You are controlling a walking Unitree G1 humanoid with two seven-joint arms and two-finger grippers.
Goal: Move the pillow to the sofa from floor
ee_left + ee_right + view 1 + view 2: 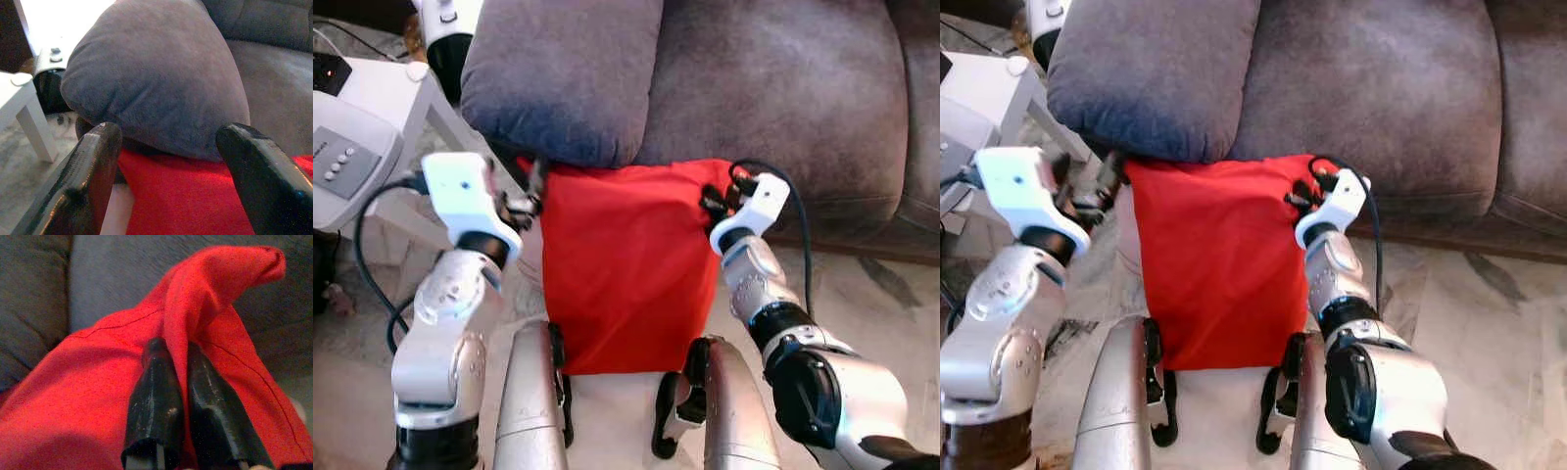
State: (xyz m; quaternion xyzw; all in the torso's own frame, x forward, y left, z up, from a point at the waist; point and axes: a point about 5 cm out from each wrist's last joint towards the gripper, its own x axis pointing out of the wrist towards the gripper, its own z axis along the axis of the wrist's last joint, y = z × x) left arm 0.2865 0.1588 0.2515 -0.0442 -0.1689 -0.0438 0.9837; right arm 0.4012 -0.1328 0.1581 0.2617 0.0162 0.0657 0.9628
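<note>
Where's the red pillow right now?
The red pillow hangs between both grippers before the robot's legs, its top edge against the sofa, under the grey cushion.

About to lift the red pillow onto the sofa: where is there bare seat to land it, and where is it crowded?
Bare seat cushion lies to the right of the grey pillow, running to the sofa's next cushion. The left end is crowded: the grey pillow overhangs the red pillow's top edge, with the white table alongside. Right hand pinches a red corner; left hand is open.
</note>
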